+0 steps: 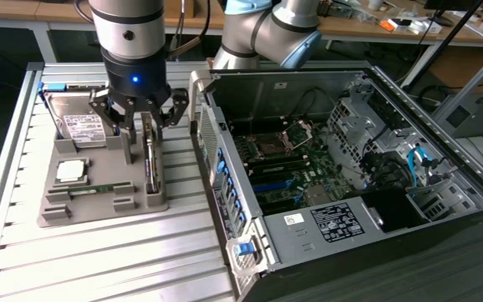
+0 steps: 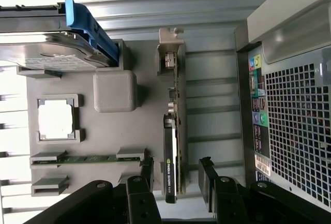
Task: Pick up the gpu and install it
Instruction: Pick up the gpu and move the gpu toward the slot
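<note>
- Claw (image 1: pixel 148 124): spread wide and holding nothing. It hangs over the grey holder, one finger on each side of the upright gpu. In the wrist view a gap shows between each finger (image 2: pixel 206 171) and the card, so no grip is made.
- Table (image 1: pixel 99 270): one ribbed metal surface carrying the holder and, to the exterior view's right, the case.
- Holder (image 1: pixel 99 212): one grey moulded tray on the table, at the exterior view's left.
- Hard drive (image 1: pixel 78 126): one, silver with a white label, at the far end of the holder.
- Processor chip (image 1: pixel 71 168): one, lying flat in its square recess.
- Memory stick (image 1: pixel 99 187): one, narrow and green, in its slot nearer the camera.
- Gpu (image 1: pixel 151 160): one, standing on edge in the slot on the holder's side towards the case, its silvery bracket towards the far end.
- Computer case (image 1: pixel 351 189): one, lying open on its side with the motherboard (image 1: pixel 283 163) exposed; no card is seated in it.
- Progress, as judged: the claw is positioned over the gpu, but the card is not yet gripped, lifted or installed.
</note>
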